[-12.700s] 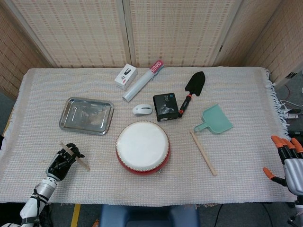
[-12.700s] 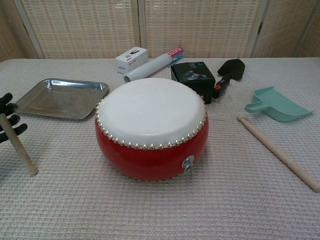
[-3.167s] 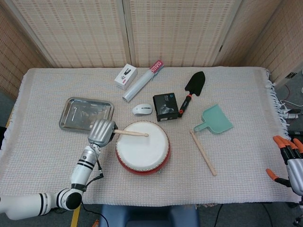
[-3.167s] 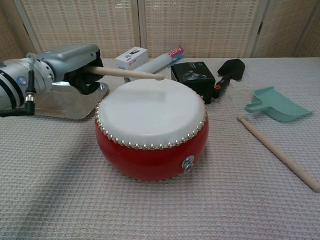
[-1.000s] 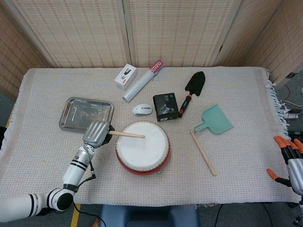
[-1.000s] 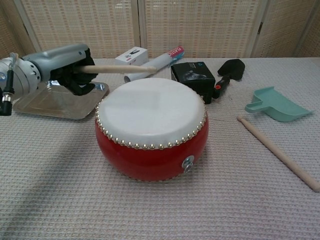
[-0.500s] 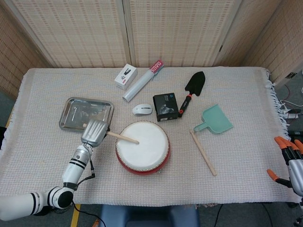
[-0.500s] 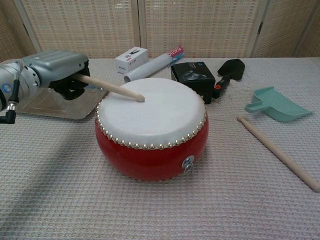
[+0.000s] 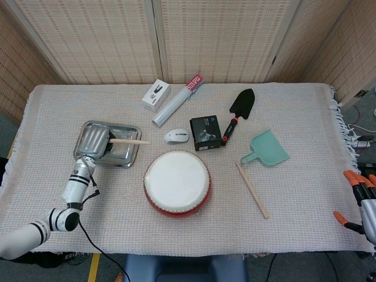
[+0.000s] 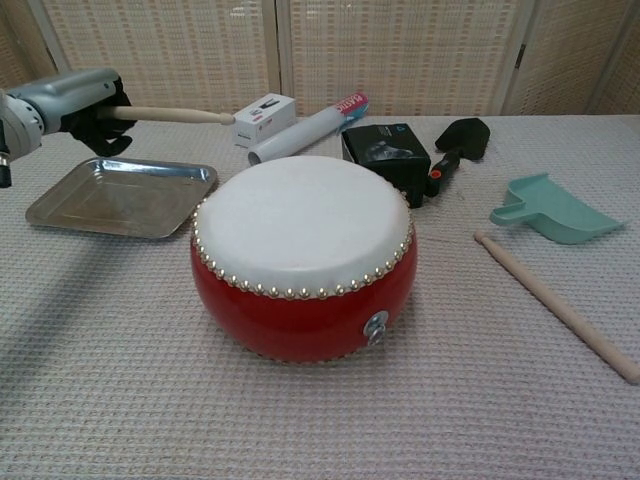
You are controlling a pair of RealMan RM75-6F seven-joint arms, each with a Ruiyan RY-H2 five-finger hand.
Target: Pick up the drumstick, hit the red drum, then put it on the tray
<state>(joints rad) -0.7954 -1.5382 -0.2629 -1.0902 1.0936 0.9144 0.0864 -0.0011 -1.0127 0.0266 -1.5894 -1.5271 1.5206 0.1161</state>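
My left hand (image 9: 97,141) (image 10: 72,102) hovers above the metal tray (image 9: 87,130) (image 10: 120,198) and grips a wooden drumstick (image 9: 130,141) (image 10: 170,115). The stick points right, its tip past the tray's right edge and clear of the red drum (image 9: 177,183) (image 10: 303,250). The drum stands in the middle of the table with its white skin bare. A second drumstick (image 9: 252,190) (image 10: 555,304) lies on the cloth right of the drum. My right hand (image 9: 362,200) shows at the right edge of the head view, orange fingertips spread, holding nothing.
Behind the drum lie a white mouse (image 9: 177,136), a black box (image 9: 205,132) (image 10: 387,150), a black trowel (image 9: 239,108) (image 10: 459,140), a white tube (image 9: 176,100) (image 10: 306,130) and a small white box (image 9: 156,95) (image 10: 263,118). A teal scoop (image 9: 267,148) (image 10: 551,209) sits at the right.
My left hand has lifted the drumstick off the drum skin and swung left and back, so it now hangs over the tray. The right hand has not moved.
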